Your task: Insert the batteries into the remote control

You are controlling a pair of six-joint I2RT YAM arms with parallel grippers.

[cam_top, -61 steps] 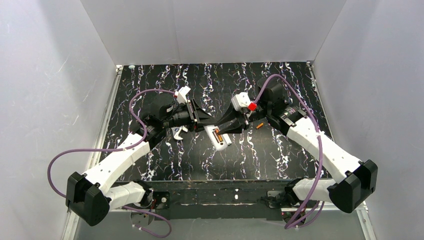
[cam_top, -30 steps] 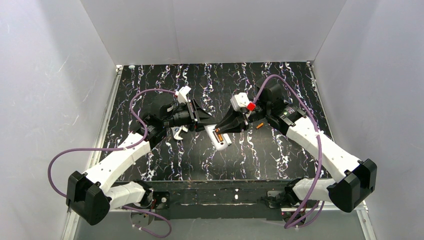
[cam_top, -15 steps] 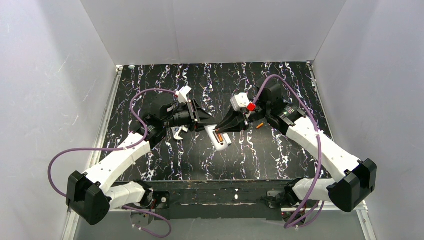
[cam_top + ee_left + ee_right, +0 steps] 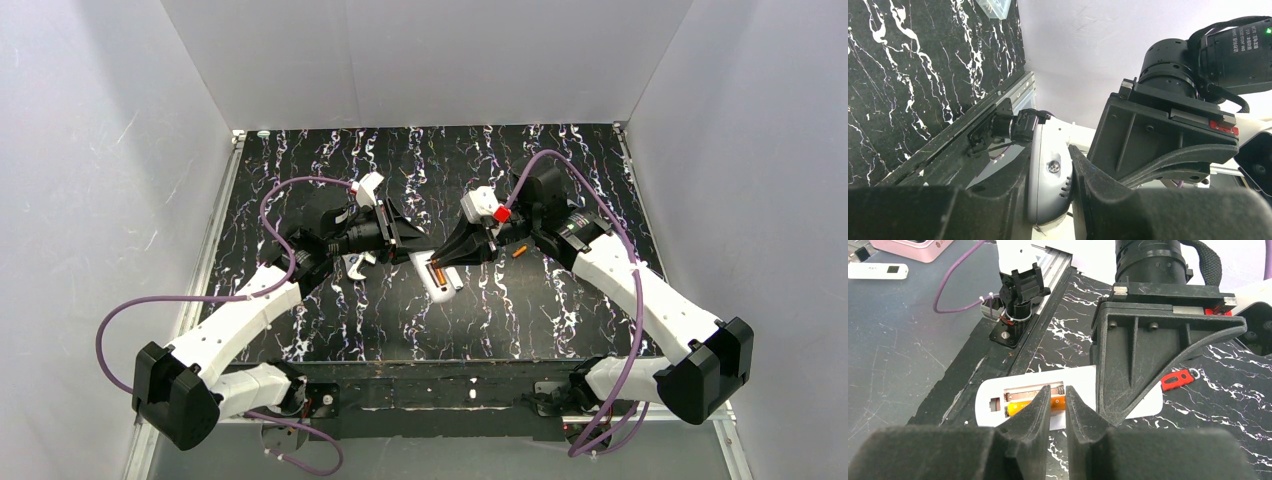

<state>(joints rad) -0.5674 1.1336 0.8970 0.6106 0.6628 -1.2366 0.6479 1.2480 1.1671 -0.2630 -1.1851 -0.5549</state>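
Seating the first battery. My left gripper [image 4: 1050, 167] clamps the remote [image 4: 1079, 382], back up, mid-table. Right gripper [image 4: 1058, 391] fingers are narrow over the battery [image 4: 1020, 409] in the recess; can't tell if gripping. Next: press it flat, then fetch the second battery [image 4: 518, 251].

The top camera looks down on the whole desk [image 4: 420, 160] from behind. Wrist cameras sit low and close; top and right wrist share the remote control [image 4: 990, 395].
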